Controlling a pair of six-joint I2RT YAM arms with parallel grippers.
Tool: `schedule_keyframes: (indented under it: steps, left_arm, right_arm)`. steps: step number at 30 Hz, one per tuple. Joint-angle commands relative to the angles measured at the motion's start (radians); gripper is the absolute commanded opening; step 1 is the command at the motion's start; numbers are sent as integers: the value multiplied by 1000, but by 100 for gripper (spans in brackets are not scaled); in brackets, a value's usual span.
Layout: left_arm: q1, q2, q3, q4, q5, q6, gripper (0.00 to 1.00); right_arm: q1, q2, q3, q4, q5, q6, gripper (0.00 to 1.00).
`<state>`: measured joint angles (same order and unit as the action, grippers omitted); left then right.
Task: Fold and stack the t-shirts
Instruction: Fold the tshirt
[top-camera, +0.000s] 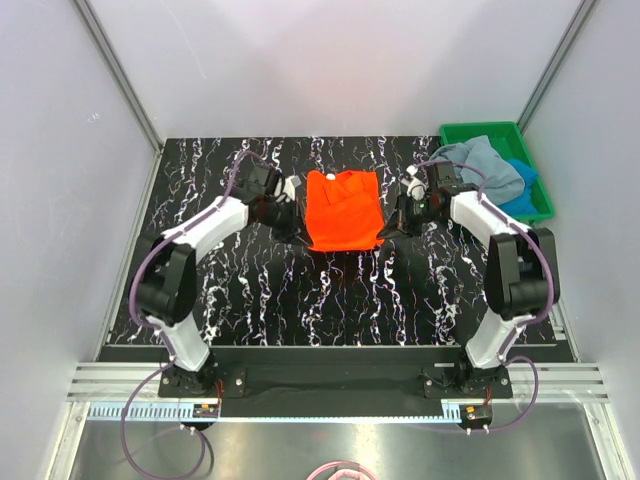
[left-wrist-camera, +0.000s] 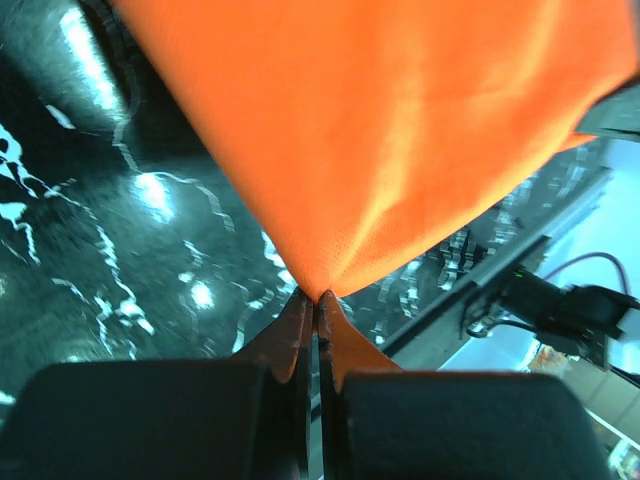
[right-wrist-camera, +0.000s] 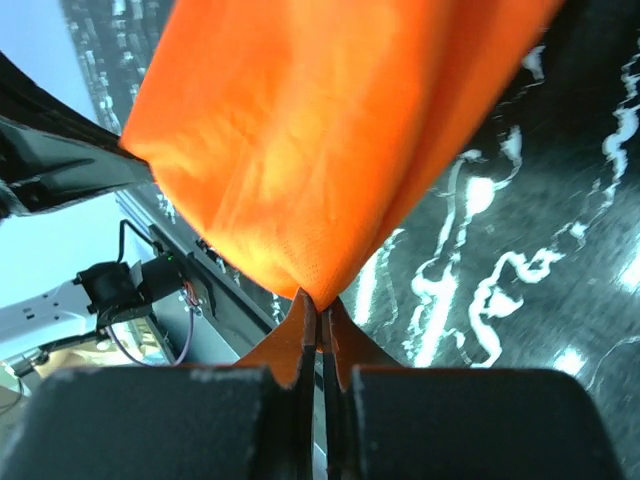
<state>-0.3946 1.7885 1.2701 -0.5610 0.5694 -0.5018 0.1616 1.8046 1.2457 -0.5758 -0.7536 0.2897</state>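
The left gripper (top-camera: 284, 222) is clamped shut on the near left corner of the orange shirt (top-camera: 343, 210). The shirt lies mid-table between the arms, its long side running away from them. The right gripper (top-camera: 392, 226) pinches the near right corner likewise, so both arms are equally close. The grey-blue shirt (top-camera: 480, 163) and blue shirt (top-camera: 522, 190) sit in the green tray (top-camera: 478, 130).

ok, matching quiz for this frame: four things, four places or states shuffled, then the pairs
1 orange t-shirt
2 grey-blue t-shirt
3 green tray
4 left gripper

a far right corner of the table
b shut on the orange t-shirt
c middle of the table
d heaped in the green tray

Pairs: 1-c, 2-d, 3-a, 4-b
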Motion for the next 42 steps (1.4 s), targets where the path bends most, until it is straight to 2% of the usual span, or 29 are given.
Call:
schedule_keyframes:
  steps: [1,10,15,20,32,38,42]
  left_arm:
    - [5,-124,52,-23,43,12,0]
    - [7,-274,26,-53,37,14,0]
    - [37,-256,57,-39,43,8,0]
    - [79,-123,123,-1,52,3,0]
    - [108,248,434,84,44,17,0]
    - [123,406,670,108,-20,43,0]
    - [135,483,761,122,-89,69,0]
  right_arm:
    - [10,-123,-23,-39,-36,-12,0]
    - [7,-283,-75,-84,-41,28,0]
    - [-17,-283,-16,-59,-44,68,0]
    - [-27,-170,99,-6,-26,62,0]
    - [-28,173,385,39,-9,19,0]
    - [-31,324,535,59,3,29,0]
    - [-34,430,664,57,57,29,0]
